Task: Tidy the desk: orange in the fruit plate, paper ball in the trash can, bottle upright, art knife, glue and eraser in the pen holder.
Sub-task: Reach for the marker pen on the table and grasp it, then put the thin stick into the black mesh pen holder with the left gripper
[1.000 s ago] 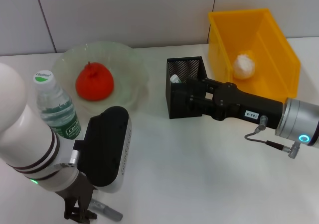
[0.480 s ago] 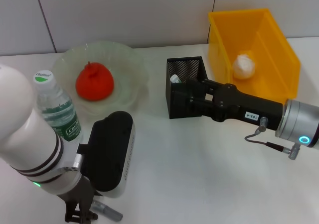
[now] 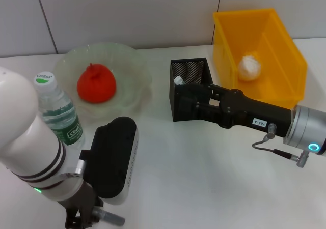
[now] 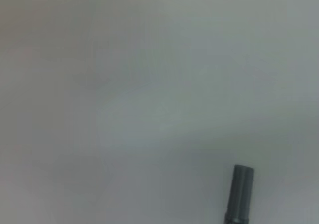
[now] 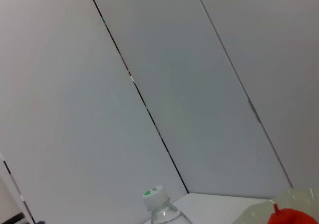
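Observation:
The orange (image 3: 96, 84) lies in the pale-green fruit plate (image 3: 133, 57), which also shows in the right wrist view, orange (image 5: 295, 217) and plate (image 5: 259, 211). The bottle (image 3: 57, 111) stands upright to the left of the plate; its cap (image 5: 153, 196) shows too. The paper ball (image 3: 249, 67) rests inside the yellow trash can (image 3: 285, 46). My right gripper (image 3: 186, 103) is against the front of the black mesh pen holder (image 3: 189, 70), where a pale end (image 3: 178, 80) sticks up. My left gripper (image 3: 80, 221) hangs at the near edge over the grey glue (image 3: 110, 218), whose tip (image 4: 240, 193) shows on the table.
A white tiled wall (image 3: 127, 10) rises behind the desk. The trash can stands right beside the pen holder. A cable (image 3: 277, 148) loops under the right wrist. The left arm's bulky housing (image 3: 109, 160) hides the table in front of the bottle.
The right arm has drawn back a little to the right and toward me. The left arm has sunk slightly toward the near edge. The glue lies where it was.

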Robot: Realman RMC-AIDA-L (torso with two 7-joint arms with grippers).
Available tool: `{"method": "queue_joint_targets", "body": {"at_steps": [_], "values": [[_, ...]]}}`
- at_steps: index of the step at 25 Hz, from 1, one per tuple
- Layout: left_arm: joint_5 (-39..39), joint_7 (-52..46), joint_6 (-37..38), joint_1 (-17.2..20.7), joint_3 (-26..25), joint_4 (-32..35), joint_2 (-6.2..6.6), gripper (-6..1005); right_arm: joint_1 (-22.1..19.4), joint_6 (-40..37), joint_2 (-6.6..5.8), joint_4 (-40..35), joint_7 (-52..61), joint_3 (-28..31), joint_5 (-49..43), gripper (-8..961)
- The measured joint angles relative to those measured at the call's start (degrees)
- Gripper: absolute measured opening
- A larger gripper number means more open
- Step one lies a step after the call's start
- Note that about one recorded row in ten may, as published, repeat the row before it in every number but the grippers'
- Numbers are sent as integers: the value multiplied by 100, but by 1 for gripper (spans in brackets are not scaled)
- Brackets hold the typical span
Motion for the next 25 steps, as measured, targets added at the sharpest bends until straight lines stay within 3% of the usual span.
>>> {"method": "queue_joint_targets", "body": {"at_steps": [3,7,25], "values": [[14,-10,17,-17,0,0,0,276,-12,-42,0,0,1,0,9,733],[20,-17,7,-17,0,-2,0,216,-36,-73,0,0,4,0,50,733],[59,-301,-148,-52,-49,50,0,135,-189,-213,-24,57,-12,62,148,733]]}}
